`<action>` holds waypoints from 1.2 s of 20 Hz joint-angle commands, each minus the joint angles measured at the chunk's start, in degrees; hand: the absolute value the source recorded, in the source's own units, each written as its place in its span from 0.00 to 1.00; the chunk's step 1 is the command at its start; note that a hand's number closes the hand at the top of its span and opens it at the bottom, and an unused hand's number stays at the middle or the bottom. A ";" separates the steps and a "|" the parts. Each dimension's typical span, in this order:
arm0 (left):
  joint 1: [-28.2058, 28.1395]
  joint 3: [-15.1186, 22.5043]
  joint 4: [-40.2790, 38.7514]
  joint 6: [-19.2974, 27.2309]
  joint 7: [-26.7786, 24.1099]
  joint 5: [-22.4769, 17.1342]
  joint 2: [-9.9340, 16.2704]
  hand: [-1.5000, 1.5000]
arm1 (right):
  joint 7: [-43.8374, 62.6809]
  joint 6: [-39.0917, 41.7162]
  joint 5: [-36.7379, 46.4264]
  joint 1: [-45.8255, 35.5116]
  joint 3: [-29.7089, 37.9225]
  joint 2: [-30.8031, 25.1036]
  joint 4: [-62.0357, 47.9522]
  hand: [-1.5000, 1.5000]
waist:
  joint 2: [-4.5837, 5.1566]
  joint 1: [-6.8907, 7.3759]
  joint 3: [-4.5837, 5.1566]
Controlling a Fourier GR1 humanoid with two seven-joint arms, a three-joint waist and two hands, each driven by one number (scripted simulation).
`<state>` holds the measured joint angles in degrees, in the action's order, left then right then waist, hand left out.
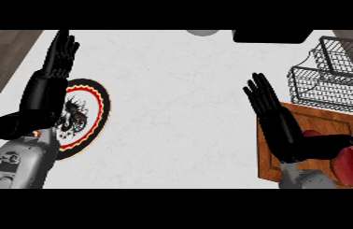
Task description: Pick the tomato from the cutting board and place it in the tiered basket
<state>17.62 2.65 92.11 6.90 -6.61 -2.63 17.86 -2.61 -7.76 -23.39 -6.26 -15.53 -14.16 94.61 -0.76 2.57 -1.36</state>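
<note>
The tomato (342, 161) lies on the cutting board (270, 153) at the surface's right edge, near its front corner. It is red and round, mostly hidden by the right robot hand (286, 132), so no long axis or pointing direction can be told. That robot hand is wide, fingers straight and aimed toward the far edge, thumb stretched across the tomato. Beyond the board, the wire tiered basket (318, 78) stands at the far right. The left robot hand (50, 85) rests wide, fingers up, at the surface's (179, 106) left edge over a patterned plate (93, 116).
</note>
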 commanded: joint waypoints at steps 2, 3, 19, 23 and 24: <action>-3.59 -0.03 1.76 2.00 3.94 1.79 0.11 0.50 | -2.33 10.32 -11.39 0.88 13.16 -7.83 3.07 1.00 | 0.51 -2.76 1.24; -4.83 0.65 -2.08 3.11 2.05 2.37 -1.99 0.50 | -5.12 11.38 -13.25 1.35 16.18 -8.09 3.12 1.00 | 0.74 -3.72 1.22; -9.87 5.77 -2.60 8.63 8.30 4.86 -9.39 0.50 | -0.67 62.65 -41.98 10.05 41.44 -28.59 -25.74 0.00 | 0.82 -3.20 1.13; -10.14 5.10 -3.73 7.65 6.93 4.54 -8.43 0.50 | -3.62 64.21 -26.32 9.76 47.28 -38.96 -22.53 0.00 | 0.86 -3.64 1.24; -9.23 5.27 -3.39 8.62 8.72 5.08 -8.87 0.50 | -4.24 65.18 -21.30 10.32 47.36 -39.56 -20.31 0.00 | 0.77 -3.83 1.19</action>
<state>8.10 7.94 88.74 14.83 1.41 1.86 9.14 -5.21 52.30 -54.83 3.31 27.87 -46.66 72.64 0.09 -1.13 -0.24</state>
